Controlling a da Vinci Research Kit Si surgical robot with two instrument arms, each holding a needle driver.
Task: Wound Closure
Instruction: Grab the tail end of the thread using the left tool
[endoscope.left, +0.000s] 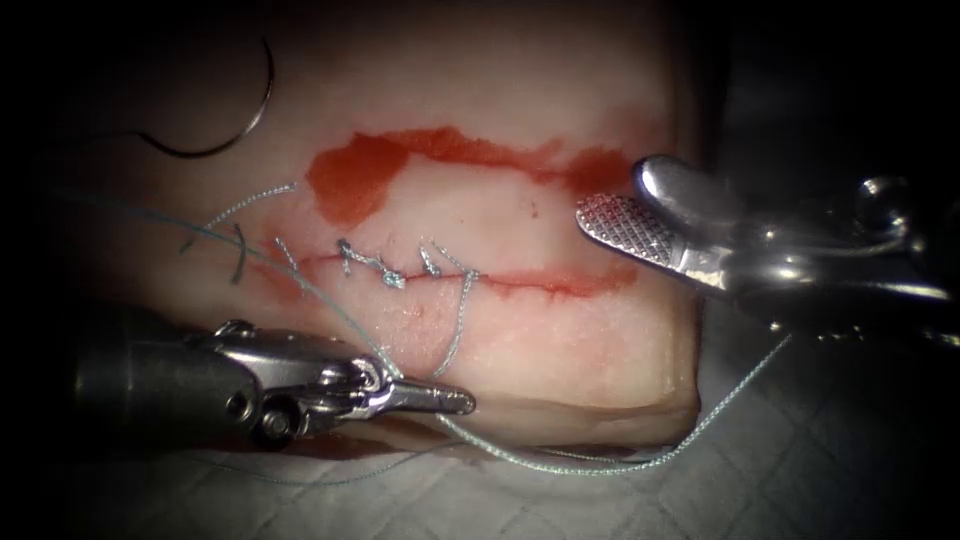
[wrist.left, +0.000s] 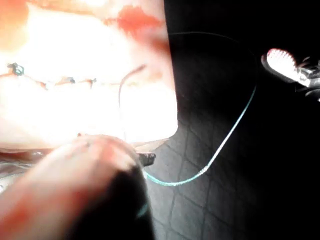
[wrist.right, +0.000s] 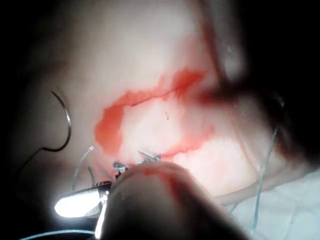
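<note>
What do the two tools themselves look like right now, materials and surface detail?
The left tool has slim, tapered, shiny metal jaws on a hinged steel wrist with round pins, running back into a dark matte shaft. The right tool is polished steel, with a broad rounded jaw whose inner face carries a crosshatched grip pattern.

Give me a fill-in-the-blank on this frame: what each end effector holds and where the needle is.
1. The left end effector is shut on the ____.
2. The right end effector stands open and holds ____.
3. The needle lies free on the tissue, held by ____ tool.
4. The cut carries stitches at its ____ end in the endoscope view.

Missing words: thread; nothing; neither; left
</note>
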